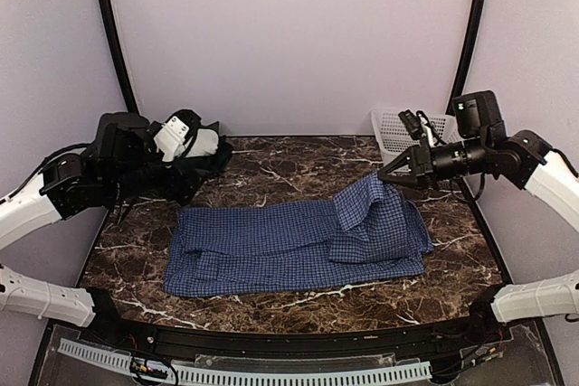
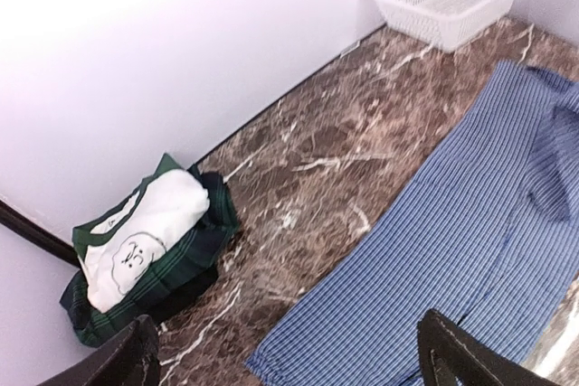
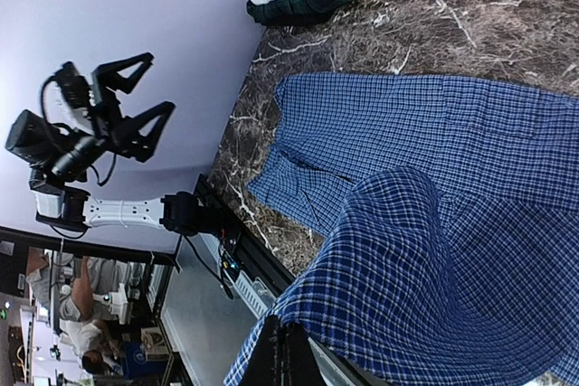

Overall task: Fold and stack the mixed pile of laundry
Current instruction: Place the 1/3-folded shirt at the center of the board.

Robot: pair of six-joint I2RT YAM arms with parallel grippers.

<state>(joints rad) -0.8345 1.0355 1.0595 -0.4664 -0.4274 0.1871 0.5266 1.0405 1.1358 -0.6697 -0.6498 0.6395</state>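
Blue-and-white small-check button shirt (image 1: 289,246), spread flat across the middle of the brown marble tabletop (image 1: 271,164). The right pincer (image 1: 391,178) is clenched on its right edge, raising a flap, apparently to fold it leftward. The left pincer (image 2: 288,327) hovers splayed and empty. Folded cream-and-green garments (image 2: 149,241) sit stacked in the far left corner, apart from the shirt.

text: none legible | white garment (image 2: 145,232): faint printed mark; perhaps a drawing, unreadable
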